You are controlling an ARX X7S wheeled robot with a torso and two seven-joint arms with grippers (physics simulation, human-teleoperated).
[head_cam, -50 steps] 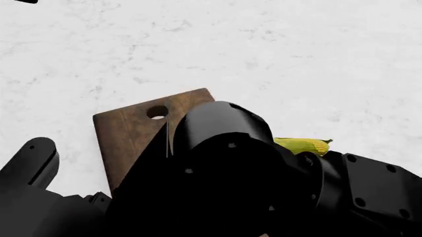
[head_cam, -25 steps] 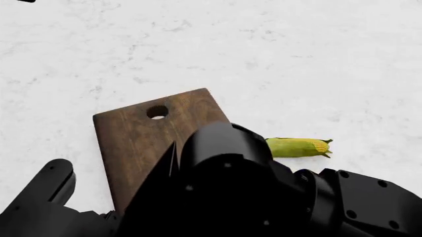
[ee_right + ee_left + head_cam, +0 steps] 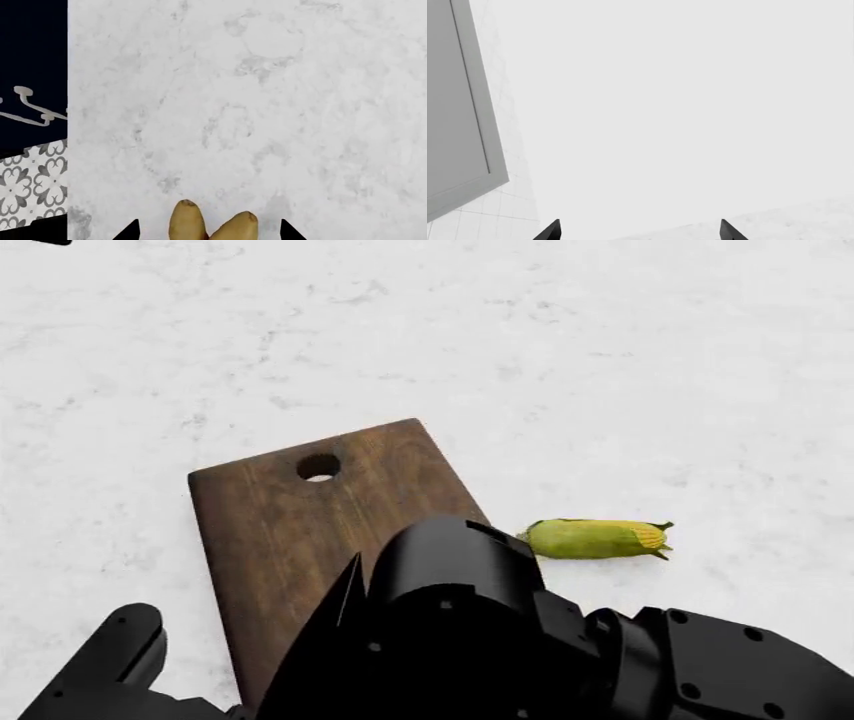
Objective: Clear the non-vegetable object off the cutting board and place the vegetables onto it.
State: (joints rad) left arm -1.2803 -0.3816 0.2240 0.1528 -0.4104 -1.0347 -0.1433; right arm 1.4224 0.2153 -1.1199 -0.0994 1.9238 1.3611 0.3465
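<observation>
The dark brown cutting board (image 3: 287, 515), with its round hole at the far end, lies on the white marble counter, and its near part is hidden under my right arm (image 3: 454, 640). A green-husked ear of corn (image 3: 594, 538) lies on the counter just right of the board. In the right wrist view the tan ginger root (image 3: 188, 222) pokes two lobes up between the spread fingertips of my right gripper (image 3: 208, 232), which is open and clear of it on both sides. My left gripper (image 3: 639, 231) is open, facing a blank wall. The non-vegetable object is out of view.
The counter's edge (image 3: 68, 125) shows in the right wrist view, with dark space and patterned tiles (image 3: 33, 185) beyond it. A grey cabinet panel (image 3: 457, 110) fills one side of the left wrist view. My right gripper (image 3: 114, 660) sits at the head view's lower left.
My right arm has drawn back toward me, uncovering more of the cutting board and the whole ear of corn. The right gripper has also sunk lower in the head view.
</observation>
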